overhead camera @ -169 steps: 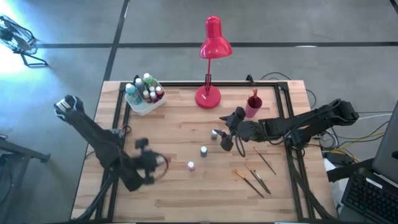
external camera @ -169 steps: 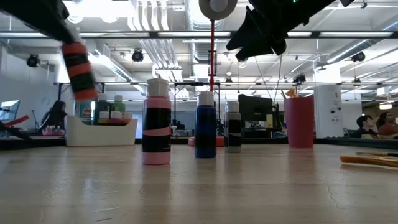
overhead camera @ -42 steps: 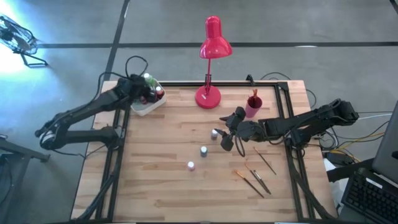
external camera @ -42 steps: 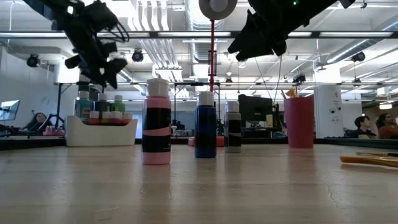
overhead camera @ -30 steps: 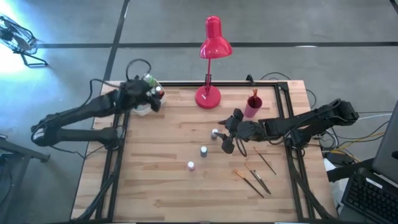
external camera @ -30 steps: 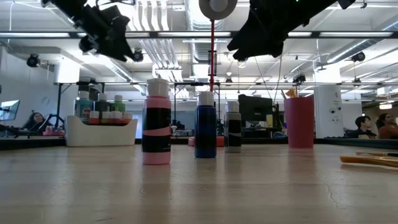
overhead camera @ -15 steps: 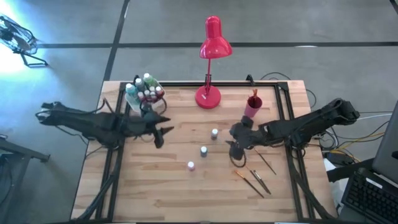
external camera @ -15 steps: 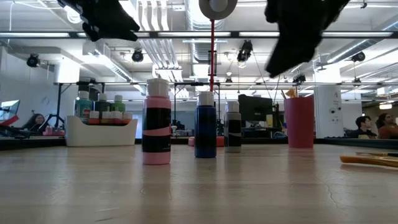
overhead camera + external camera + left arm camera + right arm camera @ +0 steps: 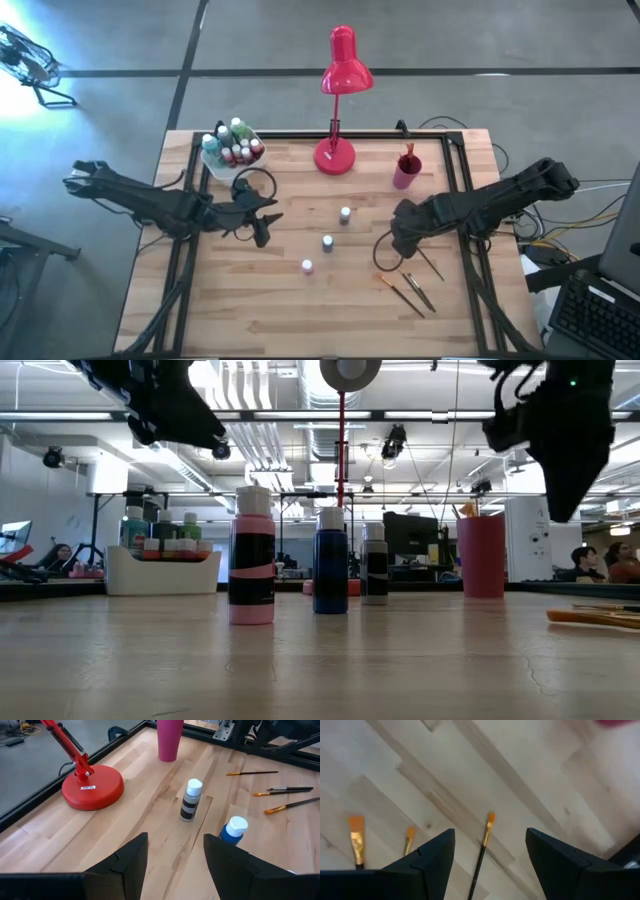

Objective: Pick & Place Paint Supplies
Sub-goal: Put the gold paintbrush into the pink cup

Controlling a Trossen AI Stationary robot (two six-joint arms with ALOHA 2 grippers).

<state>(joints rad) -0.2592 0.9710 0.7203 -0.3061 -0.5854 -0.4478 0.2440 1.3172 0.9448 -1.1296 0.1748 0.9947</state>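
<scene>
High view: I see the right gripper (image 9: 400,243) just far of three paintbrushes (image 9: 407,283); left gripper (image 9: 262,222) sits farther off.

Right wrist view: fingers (image 9: 427,860) apart, empty, one brush (image 9: 483,847) lengthwise between them.

Red desk lamp (image 9: 340,60), pink cup (image 9: 405,172), pale wood counter (image 9: 290,310), pink bottle (image 9: 252,556) with black band, blue bottle (image 9: 331,560), white caps, orange-tipped brushes (image 9: 484,837)
</scene>
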